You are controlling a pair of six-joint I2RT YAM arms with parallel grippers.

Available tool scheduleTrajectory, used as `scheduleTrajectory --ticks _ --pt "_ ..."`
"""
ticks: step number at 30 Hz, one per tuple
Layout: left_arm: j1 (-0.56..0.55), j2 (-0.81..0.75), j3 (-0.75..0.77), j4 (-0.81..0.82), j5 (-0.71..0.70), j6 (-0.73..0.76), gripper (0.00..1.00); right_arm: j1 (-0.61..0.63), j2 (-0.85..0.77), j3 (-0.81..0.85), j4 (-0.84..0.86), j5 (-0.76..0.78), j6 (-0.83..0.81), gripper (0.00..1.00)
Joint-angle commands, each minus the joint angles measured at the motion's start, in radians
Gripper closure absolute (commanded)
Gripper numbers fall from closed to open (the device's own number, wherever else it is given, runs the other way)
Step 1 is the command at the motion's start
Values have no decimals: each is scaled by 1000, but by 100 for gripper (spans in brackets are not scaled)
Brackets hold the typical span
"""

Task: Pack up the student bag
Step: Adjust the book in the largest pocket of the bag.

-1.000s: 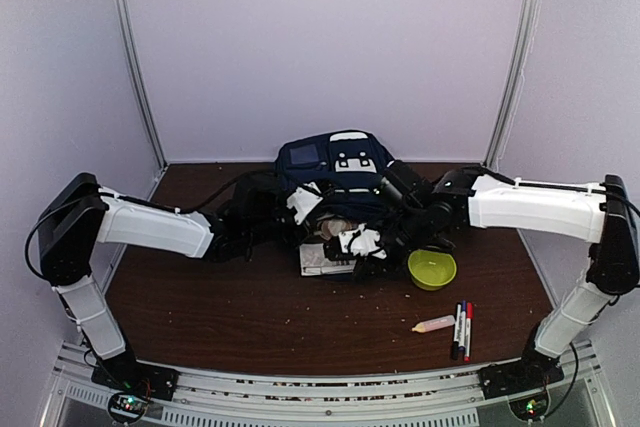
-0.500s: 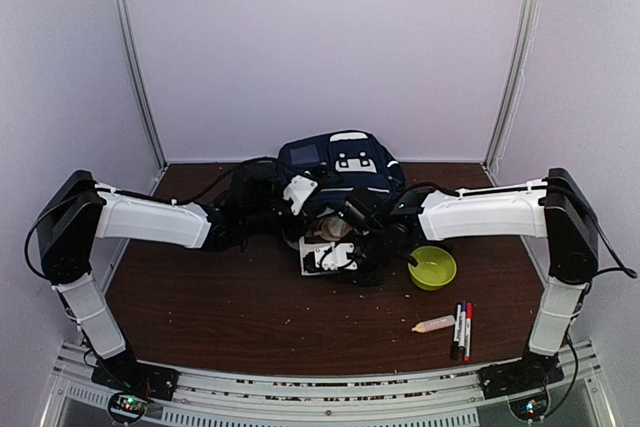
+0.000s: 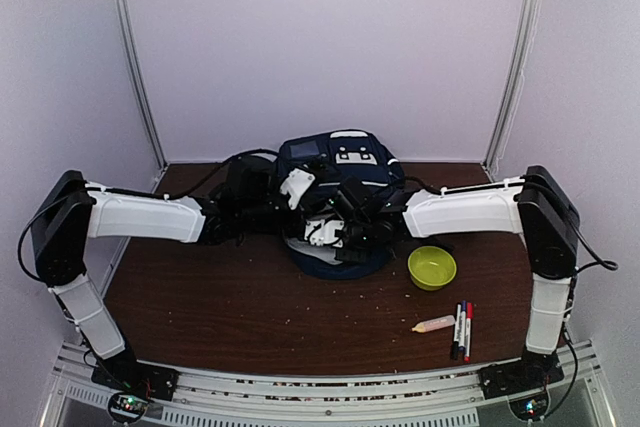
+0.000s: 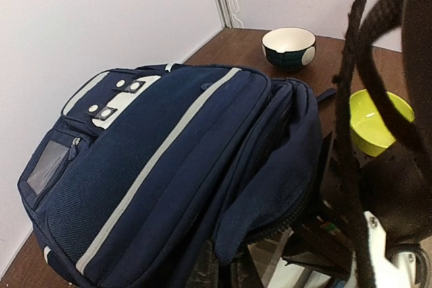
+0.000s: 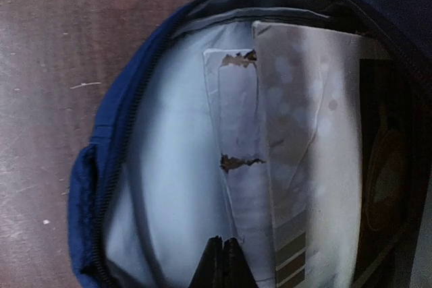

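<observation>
While the right gripper (image 5: 219,264), tips pinched together on seemingly nothing, reaches into the large navy-blue fabric backpack (image 3: 340,172), the left gripper (image 3: 316,209), its grasp unclear, should hold the mouth wide. The backpack lies centrally toward 12 o'clock, long axis 12-to-6, opening facing 6.

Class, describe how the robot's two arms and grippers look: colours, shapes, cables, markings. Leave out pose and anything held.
The left arm and the right arm have smooth white shells on their long links, with black joints. Black cables loop along them, braided in the left wrist view. The right gripper has dark, tapering fingertips. No markings are legible.
</observation>
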State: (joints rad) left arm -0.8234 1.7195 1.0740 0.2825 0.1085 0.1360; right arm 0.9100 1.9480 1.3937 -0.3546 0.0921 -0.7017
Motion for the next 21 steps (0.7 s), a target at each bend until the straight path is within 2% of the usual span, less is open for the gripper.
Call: scheduleTrajectory --ticks 1,6,8,15,18,21 --pt "0 -63 52 25 34 -2 100 -13 20 -18 224 189 -69 100" --pt "11 -77 61 8 17 11 100 -14 31 -136 510 282 -221 100" --pt "18 -81 64 3 21 11 100 -16 53 -144 569 312 -256 100" --pt "21 -87 58 0 25 6 100 -31 120 -131 655 359 -275 100" --pt "27 -87 51 3 21 0 100 -27 75 -169 639 324 -261 100" --pt "41 -84 44 10 23 -12 100 -19 -1 -203 549 250 -224 100"
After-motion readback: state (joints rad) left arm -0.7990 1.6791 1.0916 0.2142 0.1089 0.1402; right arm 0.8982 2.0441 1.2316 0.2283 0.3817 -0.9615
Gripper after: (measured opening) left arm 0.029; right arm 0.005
